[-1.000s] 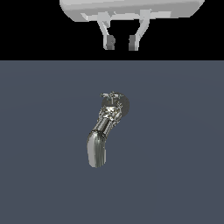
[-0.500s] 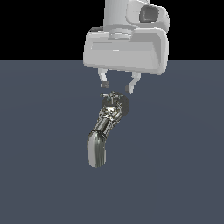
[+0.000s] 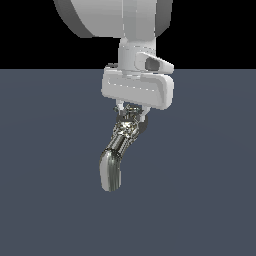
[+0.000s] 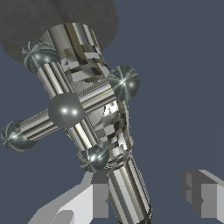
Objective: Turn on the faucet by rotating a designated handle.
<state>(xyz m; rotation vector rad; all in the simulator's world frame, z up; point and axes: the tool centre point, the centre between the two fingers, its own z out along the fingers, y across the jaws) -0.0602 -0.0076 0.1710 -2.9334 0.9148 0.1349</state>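
Observation:
The chrome faucet (image 3: 114, 155) stands on the dark grey floor, with its curved spout running toward the front of the exterior view. In the wrist view its knobbly body (image 4: 87, 61) rises from a dark round base disc (image 4: 57, 13). The handle (image 4: 65, 110) is a small cross knob with ball-tipped prongs, and the wrist view shows it close up. My gripper (image 3: 131, 112) hangs right over the faucet's top, and in the exterior view the handle still shows just below the hand. The gripper (image 4: 151, 190) is open; its two grey fingertips (image 4: 100, 199) straddle the tube below the knob, apart from the prongs.
A flat dark grey floor (image 3: 210, 200) extends all around the faucet. The big white arm links (image 3: 120, 20) fill the top of the exterior view.
The gripper has come down from the top of the exterior view to the faucet's top, with its fingers still apart. The faucet and handle have not moved.

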